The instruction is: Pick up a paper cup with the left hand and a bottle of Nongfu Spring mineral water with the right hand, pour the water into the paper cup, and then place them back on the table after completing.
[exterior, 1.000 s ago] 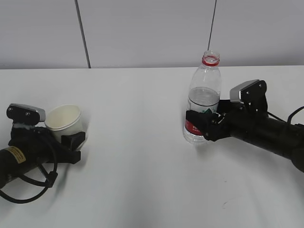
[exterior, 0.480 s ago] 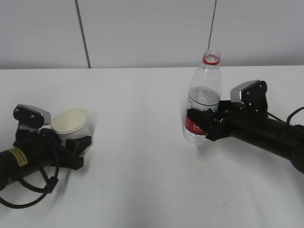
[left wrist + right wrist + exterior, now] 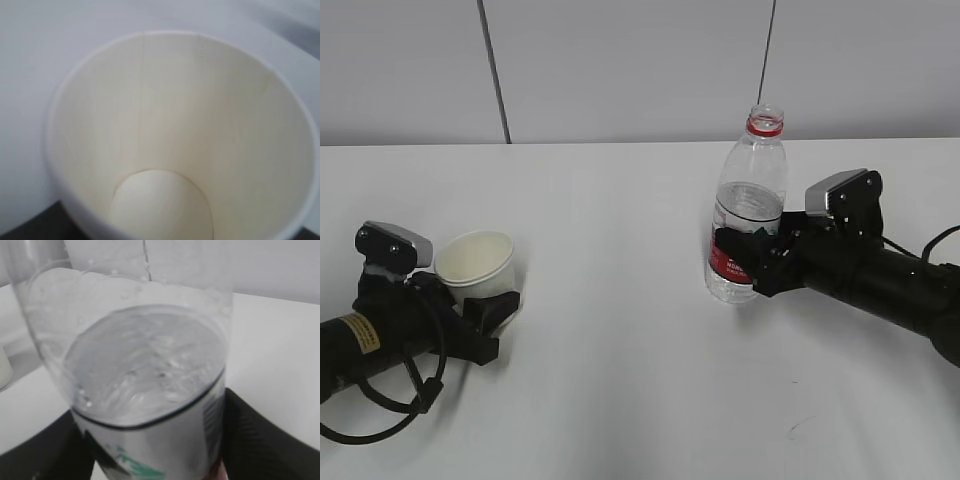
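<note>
- The white paper cup (image 3: 476,263) is at about 9 o'clock of the large plain white tabletop (image 3: 620,350), upright with a slight lean. The left wrist view shows its inside (image 3: 165,150) dry and empty.
- The clear plastic mineral-water bottle with a red neck ring and red-and-white label (image 3: 748,210) stands upright at about 2 o'clock, uncapped. Clear colourless water (image 3: 145,362) fills it to roughly mid-height, its surface rippled in the right wrist view.
- The left hand (image 3: 485,310), the black arm with a yellow sticker, lies low at 8 o'clock. Its black fingers sit against the lower wall of the cup, closed around it as far as visible. Whether the cup is clear of the tabletop cannot be told.
- The right hand (image 3: 745,262), the thick black arm with a silver-grey block, reaches in from 3 o'clock. Its jaws are clamped on the labelled lower body of the bottle; dark pads flank the bottle on both sides in the wrist view.
- Cup and bottle are well apart.
- Progress, as judged: both grasps appear made. Remaining are bringing the two together, tilting the bottle over the cup, pouring, and setting both down.
</note>
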